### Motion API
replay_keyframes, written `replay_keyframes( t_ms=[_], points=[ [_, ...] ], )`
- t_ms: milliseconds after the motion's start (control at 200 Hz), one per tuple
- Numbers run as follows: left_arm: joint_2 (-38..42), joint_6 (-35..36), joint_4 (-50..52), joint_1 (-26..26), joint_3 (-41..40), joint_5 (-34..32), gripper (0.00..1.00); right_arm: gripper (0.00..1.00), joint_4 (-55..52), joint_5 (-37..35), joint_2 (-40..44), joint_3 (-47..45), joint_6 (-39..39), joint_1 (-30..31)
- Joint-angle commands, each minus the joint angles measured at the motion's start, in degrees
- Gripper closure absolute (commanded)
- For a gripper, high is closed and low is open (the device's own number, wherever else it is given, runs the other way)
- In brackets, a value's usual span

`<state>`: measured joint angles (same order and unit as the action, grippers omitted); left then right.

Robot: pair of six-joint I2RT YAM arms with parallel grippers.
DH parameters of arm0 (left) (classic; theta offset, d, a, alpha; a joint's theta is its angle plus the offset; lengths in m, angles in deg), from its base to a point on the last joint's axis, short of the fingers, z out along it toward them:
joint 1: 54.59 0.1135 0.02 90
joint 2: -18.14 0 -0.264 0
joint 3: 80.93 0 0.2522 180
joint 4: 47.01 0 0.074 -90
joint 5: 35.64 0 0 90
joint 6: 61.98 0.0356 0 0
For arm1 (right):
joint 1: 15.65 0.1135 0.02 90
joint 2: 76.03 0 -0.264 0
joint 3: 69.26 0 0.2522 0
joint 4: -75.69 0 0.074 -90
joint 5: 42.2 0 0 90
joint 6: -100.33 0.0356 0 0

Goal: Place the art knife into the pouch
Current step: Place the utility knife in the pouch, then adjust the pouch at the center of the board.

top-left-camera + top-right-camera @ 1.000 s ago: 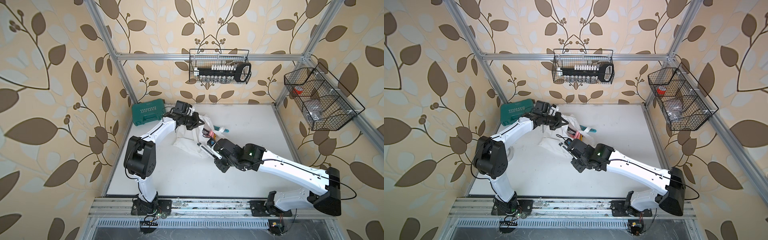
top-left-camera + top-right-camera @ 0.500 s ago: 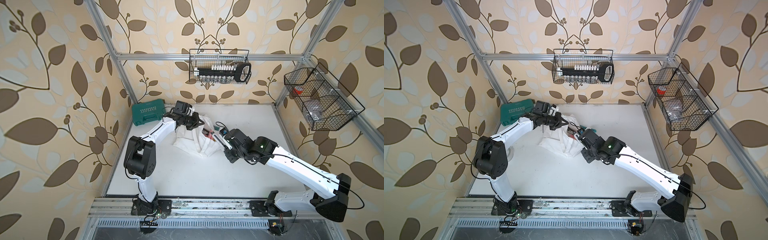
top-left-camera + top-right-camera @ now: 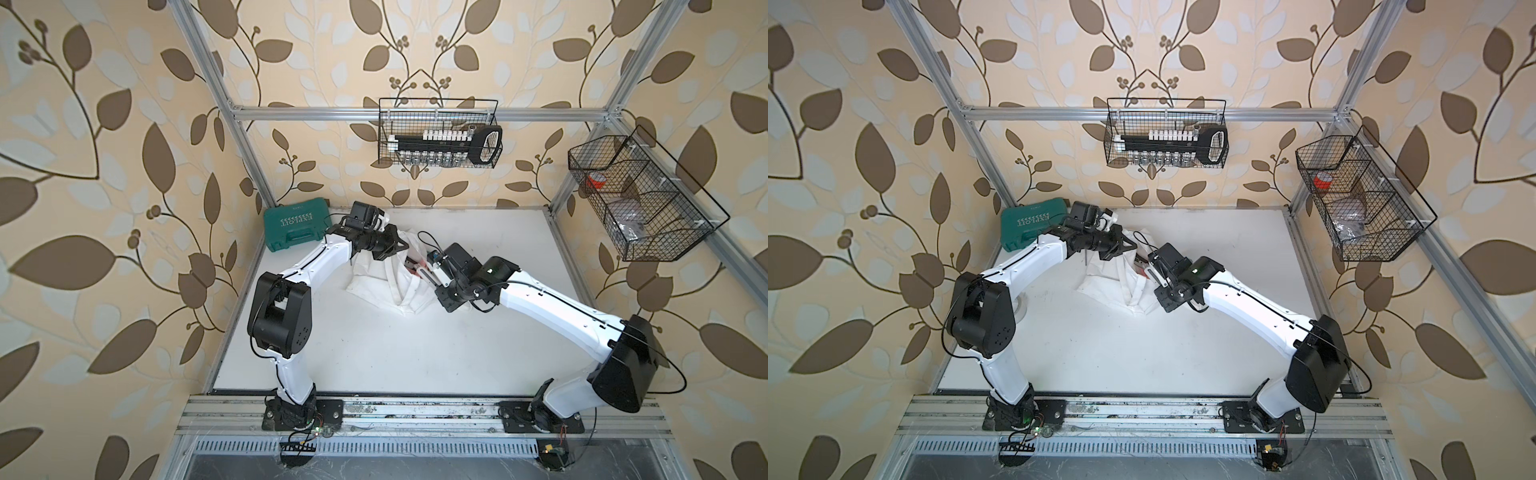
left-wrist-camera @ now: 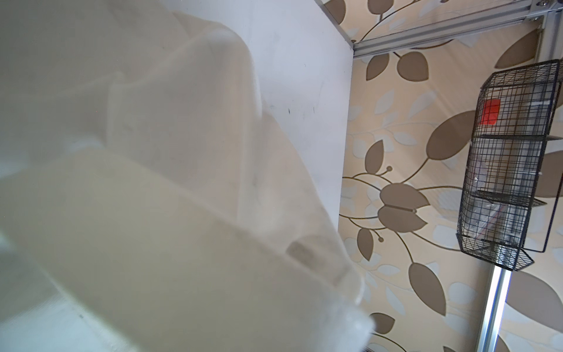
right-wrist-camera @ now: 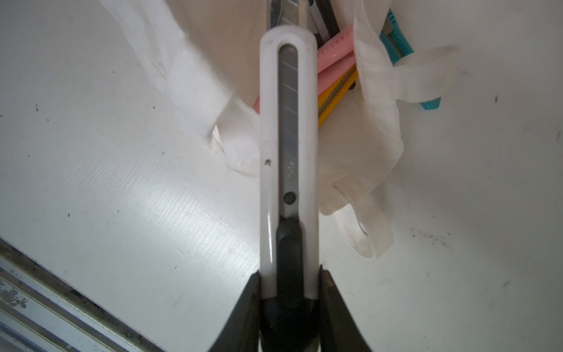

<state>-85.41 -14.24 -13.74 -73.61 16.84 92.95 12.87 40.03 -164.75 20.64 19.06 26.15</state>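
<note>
Insertion step. Right gripper (image 5: 289,274) clamps the art knife (image 5: 288,146) by its rear end, tip at the mouth of the pouch (image 3: 384,286), far of centre. Left gripper (image 3: 399,246), shut, pinches the pouch's far rim up. Next, probably: push deeper, then release.

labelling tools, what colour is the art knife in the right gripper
The art knife is white with a grey centre; right wrist view.

Bright even light, soft shadows, edges bowed — pouch (image 4: 158,213) blurred (left wrist view)
</note>
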Motion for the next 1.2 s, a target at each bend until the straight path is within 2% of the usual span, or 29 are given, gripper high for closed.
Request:
replay_keyframes(
  t_ms=[0, 185, 210, 260, 295, 440, 510, 635, 945, 1015, 1055, 1145, 1195],
  points=[
    [3.6, 0.9, -0.4, 0.6, -0.1, 0.7, 1.0, 0.72, 5.7, 3.7, -4.6, 4.4, -1.3, -3.0],
    [4.6, 1.0, -0.1, 0.6, -0.6, 0.7, 1.0, 0.71, 7.3, 5.2, -17.6, 15.9, -2.8, -6.8],
    [4.6, 1.0, -0.1, 0.6, -0.7, 0.6, 1.0, 0.65, 6.8, 5.5, -19.3, 18.0, -3.3, -6.9],
    [4.7, 1.1, 0.2, 0.6, -0.6, 0.5, 1.0, 0.42, 6.6, 4.5, -21.9, 20.7, -3.9, -6.9],
    [4.6, 1.1, 0.3, 0.6, -0.5, 0.5, 1.0, 0.33, 6.3, 3.7, -22.7, 21.7, -3.7, -6.9],
    [4.2, 1.3, 0.8, 0.6, -0.3, 0.0, 1.0, 0.19, 11.3, 0.1, -15.9, 13.0, -2.3, -7.3],
    [3.8, 0.9, 0.7, 0.6, -0.4, -0.1, 1.0, 0.16, 13.1, -0.6, -12.4, 8.0, -1.3, -8.6],
    [3.3, 0.2, 0.4, 0.6, -0.7, -0.4, 1.0, 0.15, 15.4, 1.8, -11.5, 3.1, -0.6, -11.5],
    [2.8, -1.2, -0.2, 0.7, -2.2, -1.2, 1.0, 0.16, 20.0, 9.8, -20.7, 5.6, -1.8, -13.9],
    [2.8, -1.3, -0.1, 0.7, -2.2, -1.2, 1.0, 0.2, 20.0, 11.7, -24.1, 7.6, -1.2, -14.5],
    [2.9, -1.4, -0.1, 0.7, -2.3, -1.1, 1.0, 0.28, 20.3, 12.0, -25.6, 8.7, -1.0, -14.7],
    [3.7, -1.6, 0.1, 0.7, -2.1, -1.1, 1.0, 0.75, 21.5, 12.8, -26.2, 9.2, -0.8, -14.6],
    [4.5, -1.7, 0.8, 0.8, -1.5, -0.9, 1.0, 0.95, 22.2, 12.8, -24.7, 8.5, -0.4, -14.5]
  ],
)
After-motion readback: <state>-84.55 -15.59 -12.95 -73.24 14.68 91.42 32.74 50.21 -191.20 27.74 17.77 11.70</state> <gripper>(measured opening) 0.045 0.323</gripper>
